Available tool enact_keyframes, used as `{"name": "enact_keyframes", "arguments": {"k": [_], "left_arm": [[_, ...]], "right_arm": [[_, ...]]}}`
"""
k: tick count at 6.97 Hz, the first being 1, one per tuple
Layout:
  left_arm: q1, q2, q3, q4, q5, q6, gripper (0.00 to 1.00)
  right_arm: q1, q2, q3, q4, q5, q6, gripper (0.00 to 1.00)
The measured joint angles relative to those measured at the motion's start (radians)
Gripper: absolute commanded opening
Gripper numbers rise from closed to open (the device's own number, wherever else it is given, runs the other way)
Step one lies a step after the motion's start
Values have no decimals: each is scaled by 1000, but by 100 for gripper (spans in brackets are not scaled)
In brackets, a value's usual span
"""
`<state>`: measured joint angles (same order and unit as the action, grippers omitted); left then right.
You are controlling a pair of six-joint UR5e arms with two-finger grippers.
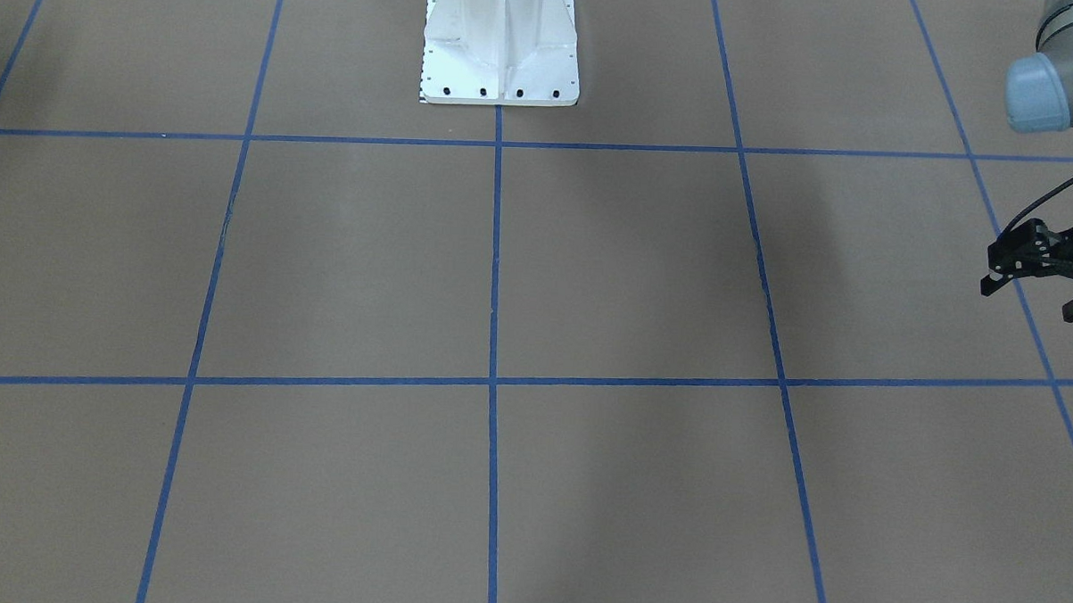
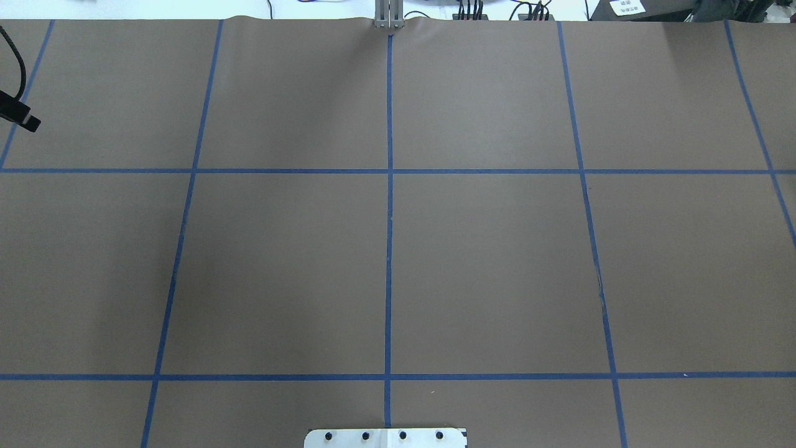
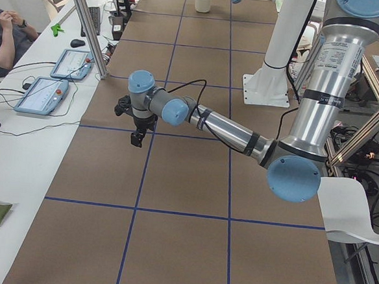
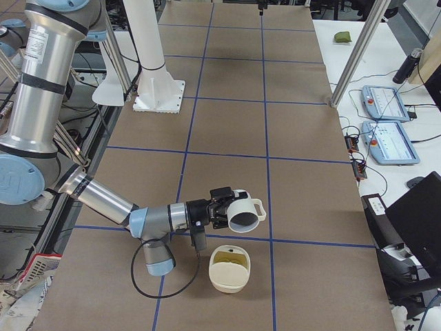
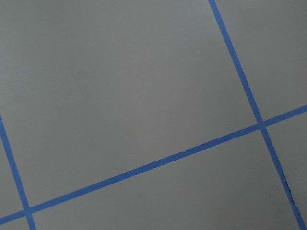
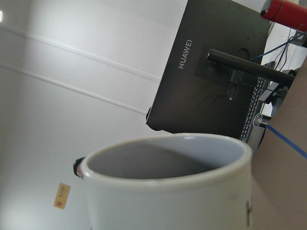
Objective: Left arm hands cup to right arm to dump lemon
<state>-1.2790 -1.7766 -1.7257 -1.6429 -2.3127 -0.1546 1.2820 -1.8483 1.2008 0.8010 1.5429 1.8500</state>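
In the exterior right view the near, right arm holds the white cup (image 4: pixel 245 211) in the air, tipped on its side with its mouth toward the camera and its handle to the right. The right gripper (image 4: pixel 222 207) is around the cup's body. The right wrist view shows the cup (image 6: pixel 168 191) close before the camera, its greyish inside empty. The yellow-green lemon (image 4: pixel 233 260) lies in a cream bowl (image 4: pixel 227 279) on the table just below the cup. My left gripper (image 1: pixel 1032 296) is open and empty at the table's left side, also in the exterior left view (image 3: pixel 137 122).
The white robot base (image 1: pixel 501 50) stands at the table's middle edge. Blue tape lines grid the brown table (image 2: pixel 485 261). Side tables carry tablets (image 4: pixel 387 103) and a dark monitor (image 6: pixel 216 81). A seated person (image 3: pixel 2 34) is beside the left end.
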Motion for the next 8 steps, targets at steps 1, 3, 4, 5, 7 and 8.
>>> {"name": "enact_keyframes", "arguments": {"k": [1, 3, 4, 5, 7, 8], "left_arm": [[0, 7, 0, 0, -1, 1, 100], [0, 24, -1, -1, -2, 2, 100], [0, 31, -1, -1, -2, 3, 100], [0, 36, -1, -2, -1, 4, 100], [0, 45, 0, -2, -1, 4, 100], [1, 46, 1, -1, -1, 4, 100]], "right_arm": [[0, 3, 4, -11, 78, -193, 37], [-1, 4, 56, -130, 227, -581, 37], [-1, 5, 110, -238, 300, -747, 37], [-1, 11, 194, -387, 354, -862, 37], [-7, 77, 368, -701, 419, -941, 37], [-20, 151, 409, -824, 451, -948, 37]]}}
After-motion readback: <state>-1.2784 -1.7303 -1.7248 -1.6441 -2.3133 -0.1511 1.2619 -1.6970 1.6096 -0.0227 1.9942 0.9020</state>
